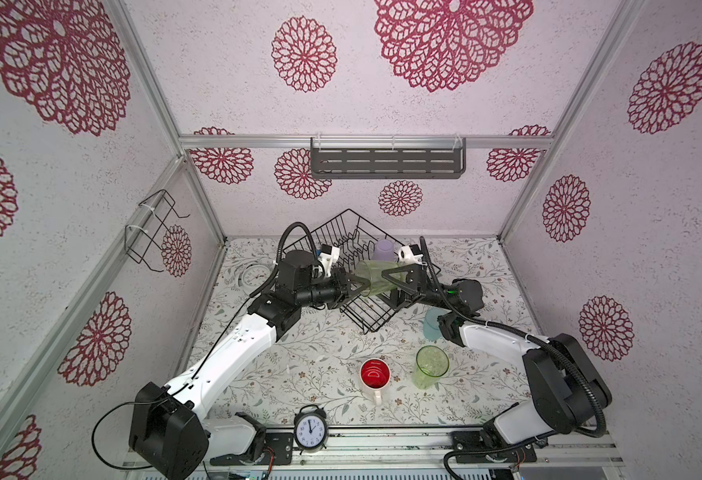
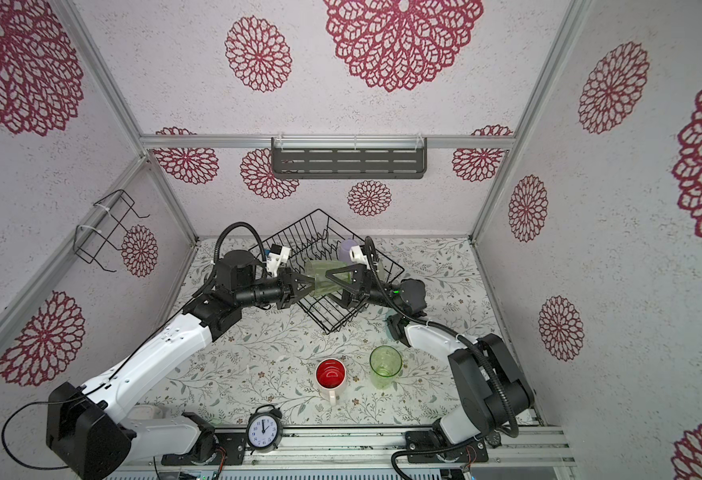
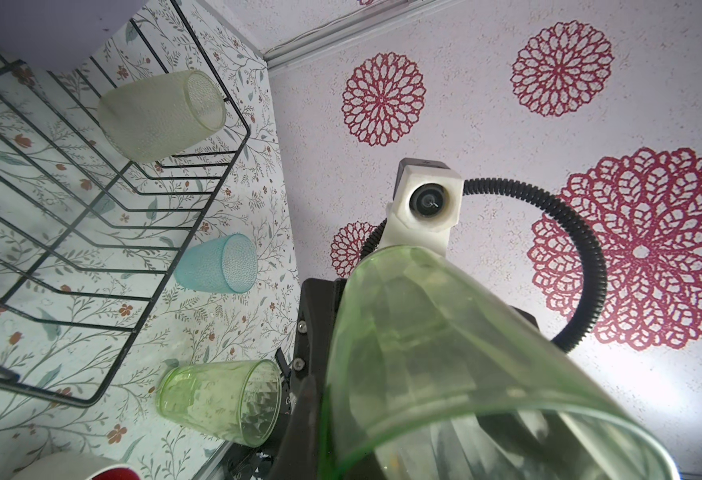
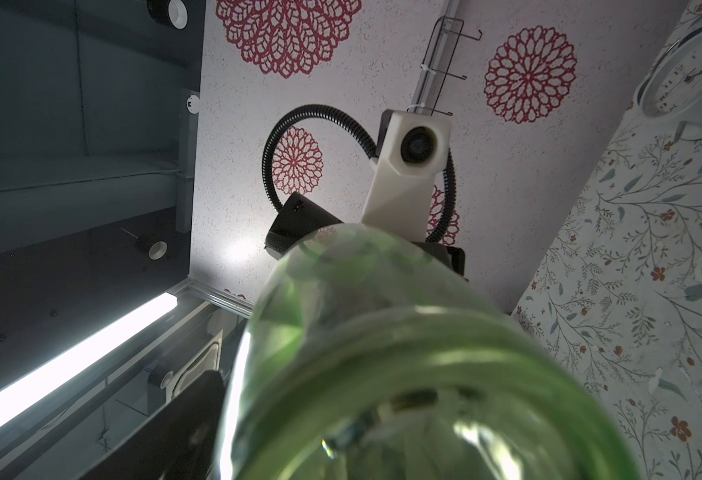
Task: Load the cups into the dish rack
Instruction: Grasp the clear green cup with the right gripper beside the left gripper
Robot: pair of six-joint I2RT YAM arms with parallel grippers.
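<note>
In a top view, the white mug (image 1: 375, 376) and upright green tumbler (image 1: 430, 368) stand on the near surface (image 1: 307, 365). Farther back, above the dish rack (image 1: 372, 322), the left end effector (image 1: 359, 284) pinches the sideways green tumbler (image 1: 372, 274) by its rim. The right end effector (image 1: 384, 286) straddles it, jaws wide apart. Beyond, the lilac tumbler (image 1: 384, 249) sits in the rack.

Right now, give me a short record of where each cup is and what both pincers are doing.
In dish rack: lilac tumbler, pale yellow tumbler
On table: light-blue tumbler, upright green tumbler, white mug
In the air: second green tumbler, lying sideways above the dish rack
Left pincer: shut on its rim
Right pincer: open, straddling its base end
</note>
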